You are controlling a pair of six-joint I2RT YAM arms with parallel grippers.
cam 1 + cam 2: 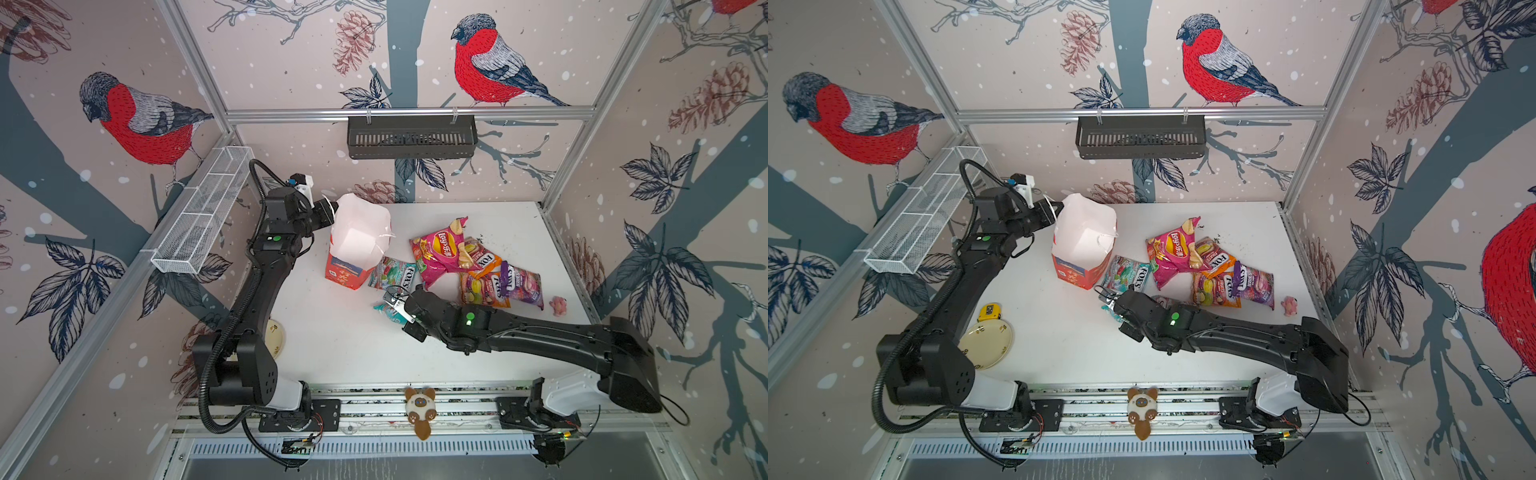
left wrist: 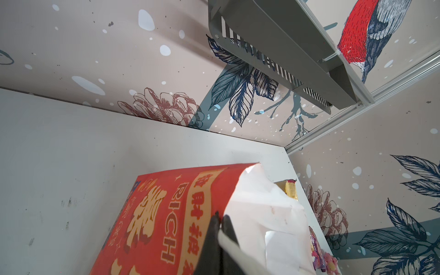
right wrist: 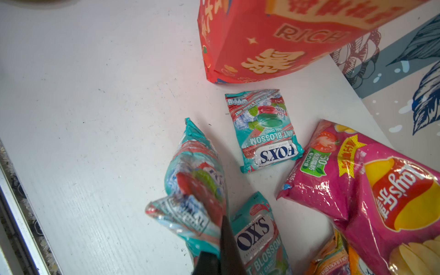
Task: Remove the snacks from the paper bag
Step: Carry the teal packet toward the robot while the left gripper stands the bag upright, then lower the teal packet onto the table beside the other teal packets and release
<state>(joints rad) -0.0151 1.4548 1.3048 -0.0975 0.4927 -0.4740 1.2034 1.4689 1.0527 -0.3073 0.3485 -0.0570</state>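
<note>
The red paper bag (image 1: 347, 272) stands left of centre in both top views, its white mouth (image 1: 1086, 232) open upward; no packet shows inside. My left gripper (image 1: 332, 212) is shut on the bag's rim, pinching the red paper (image 2: 166, 214) beside a white cord handle (image 2: 220, 217). The snacks lie right of the bag: a pink Lay's bag (image 1: 440, 249), a teal FOX'S packet (image 1: 392, 272), orange packets (image 1: 484, 259) and a purple one (image 1: 521, 286). My right gripper (image 1: 392, 303) is shut on another teal FOX'S packet (image 3: 195, 181), just above the table and beside a third teal packet (image 3: 259, 235).
A small pink toy (image 1: 559, 305) lies right of the snacks. A plush cat (image 1: 419, 409) sits on the front rail. A yellow plate (image 1: 986, 343) and a yellow tape measure (image 1: 989, 311) lie by the left arm. A white mesh basket (image 1: 203, 216) and a black basket (image 1: 411, 137) hang on the walls.
</note>
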